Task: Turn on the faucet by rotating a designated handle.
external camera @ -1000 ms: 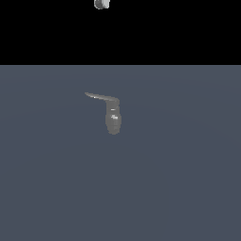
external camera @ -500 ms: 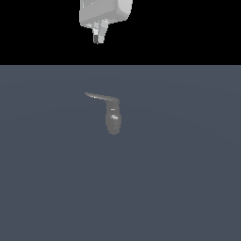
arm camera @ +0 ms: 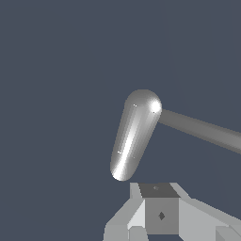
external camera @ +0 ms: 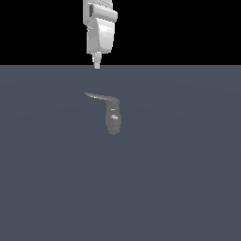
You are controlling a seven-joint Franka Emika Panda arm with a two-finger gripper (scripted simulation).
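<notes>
1. Landmark for all positions: the faucet (external camera: 113, 121), a stubby grey metallic cylinder standing upright on the flat slate-grey floor (external camera: 179, 188). It stands alone on the floor.
2. Nearest part in the exterior view is the faucet's rounded body; its top carries the handle (external camera: 100, 97), a thin flat lever reaching out to the exterior view's left and tapering to a tip.
3. Wrist view: the faucet (arm camera: 135, 136) shows as a shiny rounded capsule; the handle (arm camera: 202, 131) leaves its bright end as a straight grey bar running off the frame edge.
4. Farther back, beyond the faucet: the gripper (external camera: 97, 64), white, hanging from the arm with its fingers pointing down.
5. Gripper versus faucet: above the handle, closer to the tip end than to the body, well apart from it. No contact with handle or body.
6. Gripper state: in the exterior view the fingers read as one narrow stub with no visible gap, nothing between them. Closed, empty.
7. Wrist view: the gripper base (arm camera: 160, 214) shows as pale grey blocks; the fingertips themselves are not separable there.
</notes>
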